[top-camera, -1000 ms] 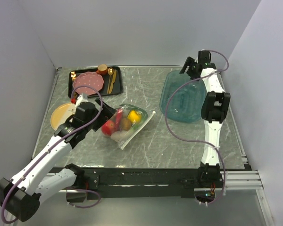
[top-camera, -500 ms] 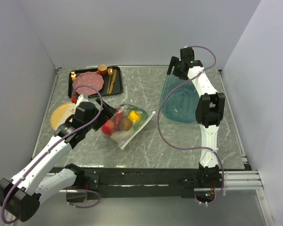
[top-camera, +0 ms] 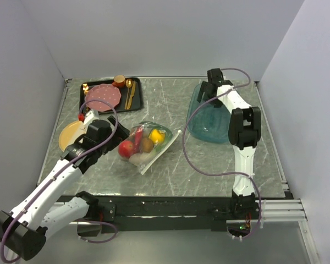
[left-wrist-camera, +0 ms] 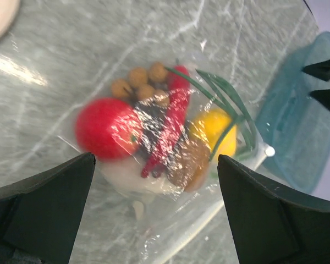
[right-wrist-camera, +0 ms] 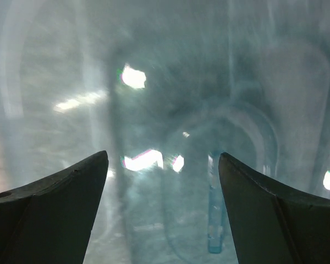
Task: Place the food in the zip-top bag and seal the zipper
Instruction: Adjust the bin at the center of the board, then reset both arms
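Bag point(left-wrist-camera: 165, 137) lies under the gaping left claw point(left-wrist-camera: 157, 159), tray point(top-camera: 212, 124) under the gaping right claw point(right-wrist-camera: 162, 159); clumsy pressing could squeeze food point(left-wrist-camera: 107, 129) past the zipper point(top-camera: 160, 152).

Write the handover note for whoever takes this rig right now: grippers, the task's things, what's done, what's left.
Left gripper: open, empty, hovering above the zip-top bag.
Right gripper: open, empty, over the teal tray at far right.
Food: apple, chili, yellow fruit, nut cluster, green leaves and white piece all look to be inside the bag, mid-table.
Done: food loaded, as far as can be seen.
Left: press the zipper shut along the bag's near-right edge. Whether it is already sealed cannot be told.
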{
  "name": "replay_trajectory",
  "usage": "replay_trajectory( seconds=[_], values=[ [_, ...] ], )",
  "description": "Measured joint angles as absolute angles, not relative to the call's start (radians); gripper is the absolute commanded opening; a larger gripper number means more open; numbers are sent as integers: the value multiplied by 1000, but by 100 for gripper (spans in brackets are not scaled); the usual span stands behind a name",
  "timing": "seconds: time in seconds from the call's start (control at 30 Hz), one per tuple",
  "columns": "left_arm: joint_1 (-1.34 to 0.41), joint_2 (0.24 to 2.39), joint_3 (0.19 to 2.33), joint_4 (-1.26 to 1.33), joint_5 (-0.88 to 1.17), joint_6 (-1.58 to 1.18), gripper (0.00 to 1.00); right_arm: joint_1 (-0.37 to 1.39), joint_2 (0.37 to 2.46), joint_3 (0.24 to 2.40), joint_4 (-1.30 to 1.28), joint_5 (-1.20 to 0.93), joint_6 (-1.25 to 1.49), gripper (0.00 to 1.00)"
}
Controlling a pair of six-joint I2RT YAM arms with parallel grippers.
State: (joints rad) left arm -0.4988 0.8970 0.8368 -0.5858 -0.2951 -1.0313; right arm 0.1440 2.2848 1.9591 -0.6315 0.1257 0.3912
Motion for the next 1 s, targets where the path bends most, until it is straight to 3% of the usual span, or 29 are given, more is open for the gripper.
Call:
replay_trajectory(
  seconds=[0.33,0.43,0.63,0.7,0.83,1.0],
  values=[
    [-499,914,874,-615,-336,-1014,99,214,2448,2337,-705,8,300,93],
    [-499,908,843,-610,-314,-1019,99,251,2470,2341,-735,-27,279,93],
    [-499,897,824,-610,-305,-1016,99,288,2416,2117,-670,-81,254,91],
    [-499,897,824,-611,-304,-1015,99,285,2419,2111,-686,-102,240,86],
    [-499,903,825,-610,-304,-1015,99,284,2405,2126,-707,-126,221,88],
    [-499,910,825,-595,-292,-1011,99,290,2209,1834,-603,-122,215,92]
  ],
)
